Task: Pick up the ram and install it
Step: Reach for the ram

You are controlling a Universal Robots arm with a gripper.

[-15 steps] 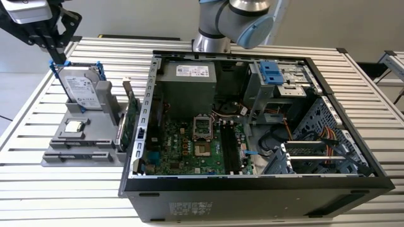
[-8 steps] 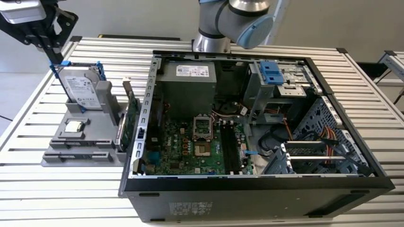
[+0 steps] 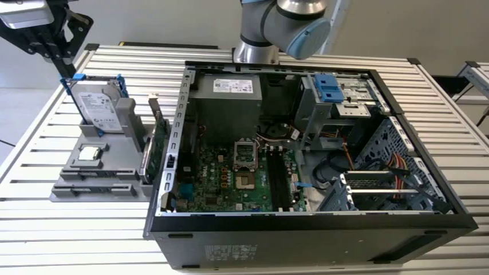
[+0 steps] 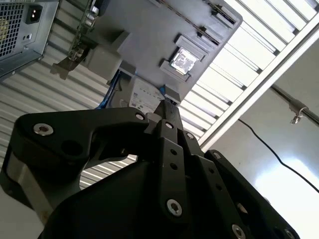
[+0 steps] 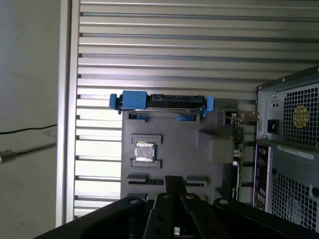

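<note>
With fingers pressed together, the gripper is hovering above the hard drive standing in the tray, beside the open computer case.

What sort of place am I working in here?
Probably a computer-assembly test bench: an open desktop case showing its motherboard, a gray parts fixture holding a hard drive, all on a slatted metal table.
</note>
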